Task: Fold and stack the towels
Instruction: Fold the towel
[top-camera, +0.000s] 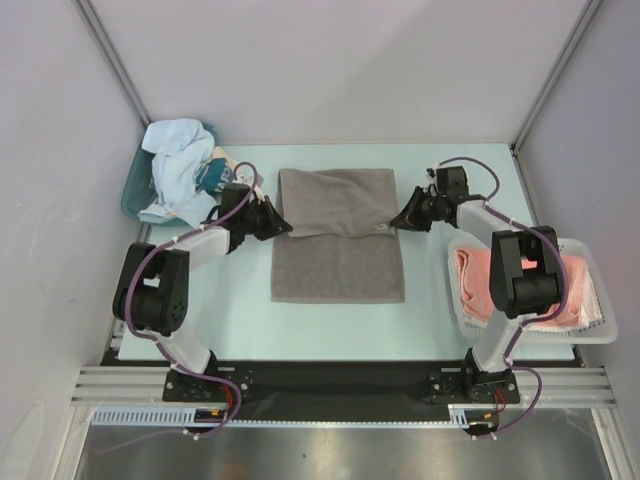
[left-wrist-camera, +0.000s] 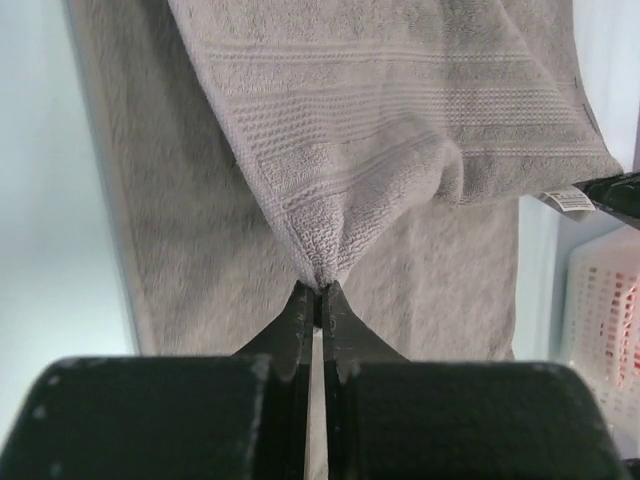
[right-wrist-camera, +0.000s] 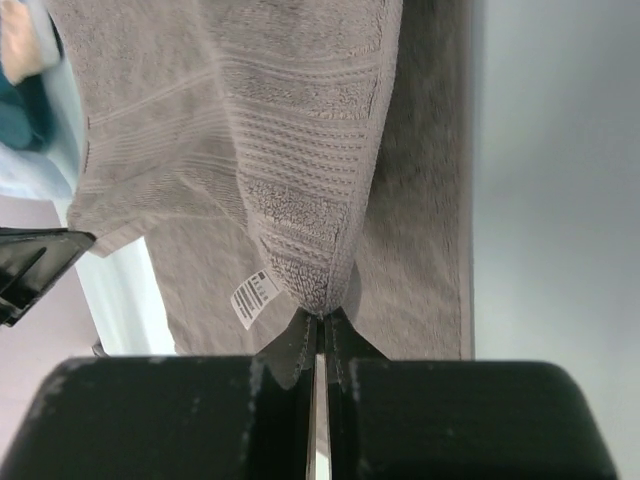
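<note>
The grey towel (top-camera: 338, 255) lies flat mid-table, its far part lifted and doubled over. My left gripper (top-camera: 283, 224) is shut on the towel's left corner (left-wrist-camera: 322, 262), held just above the lower layer. My right gripper (top-camera: 393, 224) is shut on the right corner (right-wrist-camera: 322, 290), next to a white label (right-wrist-camera: 254, 297). A salmon-pink towel (top-camera: 478, 283) lies in the white basket (top-camera: 597, 312) at right. A light blue towel (top-camera: 177, 165) is heaped at the far left. No white towel shows.
A teal bin (top-camera: 133, 195) at the far left holds the light blue heap and a small teal bundle (top-camera: 214, 176). The right arm (top-camera: 525, 275) stands over the basket. Grey enclosure walls and corner posts ring the table.
</note>
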